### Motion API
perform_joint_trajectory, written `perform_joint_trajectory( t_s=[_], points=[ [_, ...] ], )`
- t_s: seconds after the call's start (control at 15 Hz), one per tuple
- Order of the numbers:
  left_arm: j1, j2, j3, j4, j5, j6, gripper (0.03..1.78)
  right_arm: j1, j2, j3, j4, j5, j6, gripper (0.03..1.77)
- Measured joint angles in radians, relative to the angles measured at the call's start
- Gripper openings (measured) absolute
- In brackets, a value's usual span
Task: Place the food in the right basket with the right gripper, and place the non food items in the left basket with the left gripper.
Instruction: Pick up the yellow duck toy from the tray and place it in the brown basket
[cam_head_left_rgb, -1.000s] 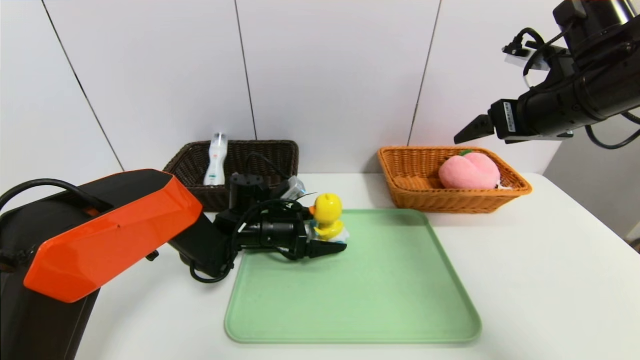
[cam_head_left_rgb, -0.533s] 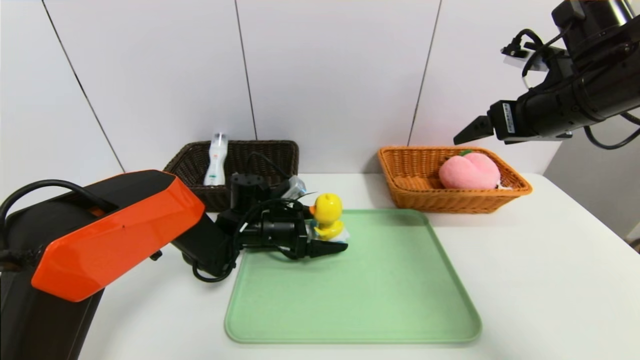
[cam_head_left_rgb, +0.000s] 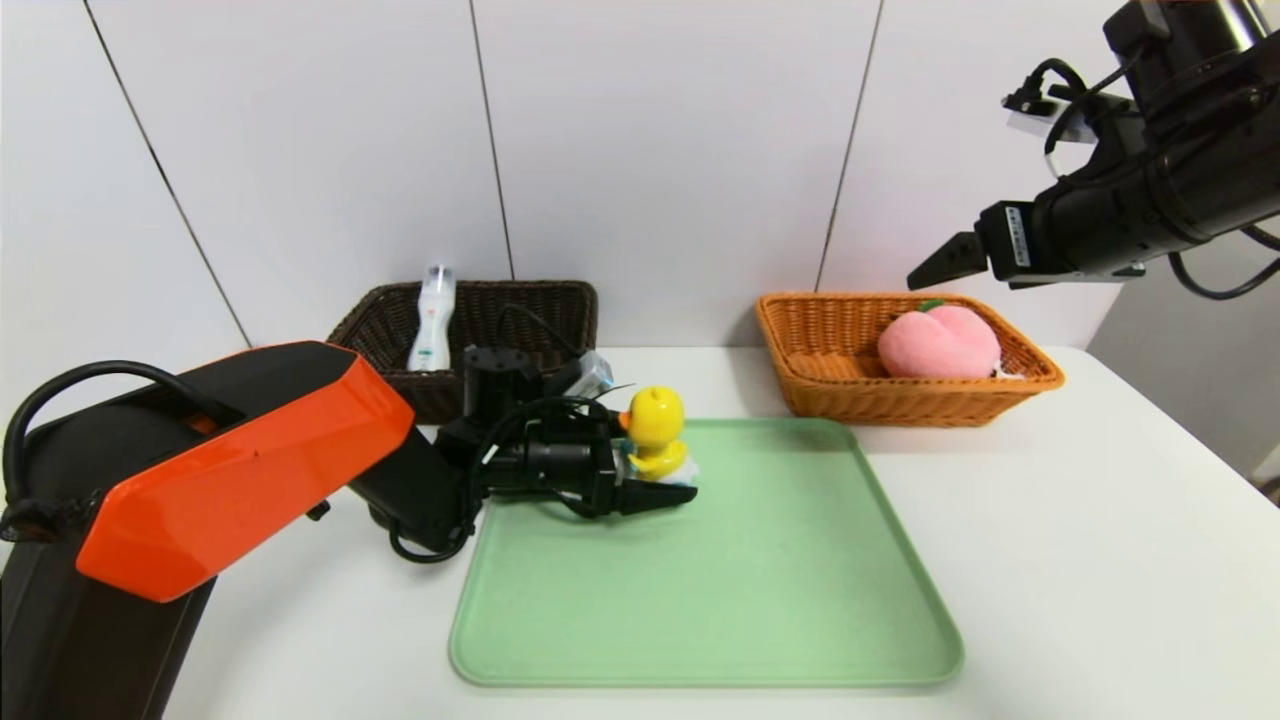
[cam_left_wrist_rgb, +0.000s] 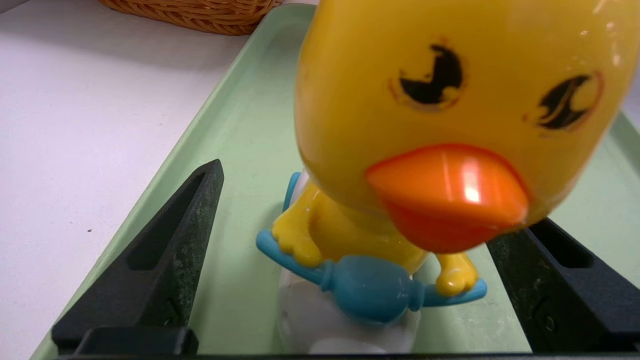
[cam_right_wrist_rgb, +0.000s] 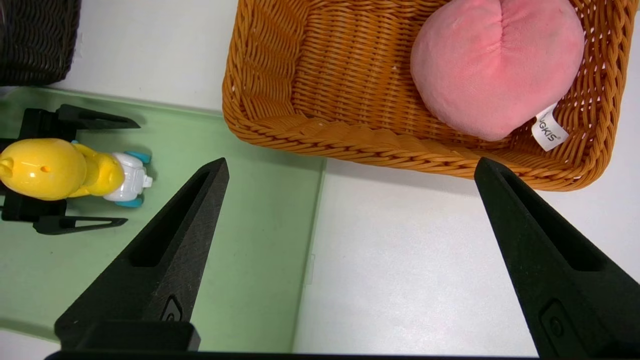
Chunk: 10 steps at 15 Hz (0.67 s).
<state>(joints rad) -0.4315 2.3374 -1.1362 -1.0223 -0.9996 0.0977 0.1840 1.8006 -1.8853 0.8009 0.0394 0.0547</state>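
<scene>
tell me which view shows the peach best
The right wrist view: the peach fills much of the orange basket, white tag showing. The head view shows it smaller and side-on; the left wrist view misses it.

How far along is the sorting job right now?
Done: the plush peach lies in the orange basket, and the white bottle stands in the dark basket. In hand: the open left gripper straddles the yellow duck on the green tray, not yet closed. Left: gripping and moving the duck. The right gripper hangs open above.
</scene>
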Motion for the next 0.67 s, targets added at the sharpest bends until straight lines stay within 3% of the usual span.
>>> perform_joint_trajectory(
  t_s=[0.33,0.67],
  points=[
    [0.0,0.011,-0.009,-0.001,0.0,0.0,1.69,0.0,-0.001,0.0,0.0,0.0,-0.001,1.69],
    [-0.001,0.022,-0.024,-0.001,0.0,0.0,0.98,0.0,0.0,-0.001,0.0,0.0,-0.005,1.69]
  ],
)
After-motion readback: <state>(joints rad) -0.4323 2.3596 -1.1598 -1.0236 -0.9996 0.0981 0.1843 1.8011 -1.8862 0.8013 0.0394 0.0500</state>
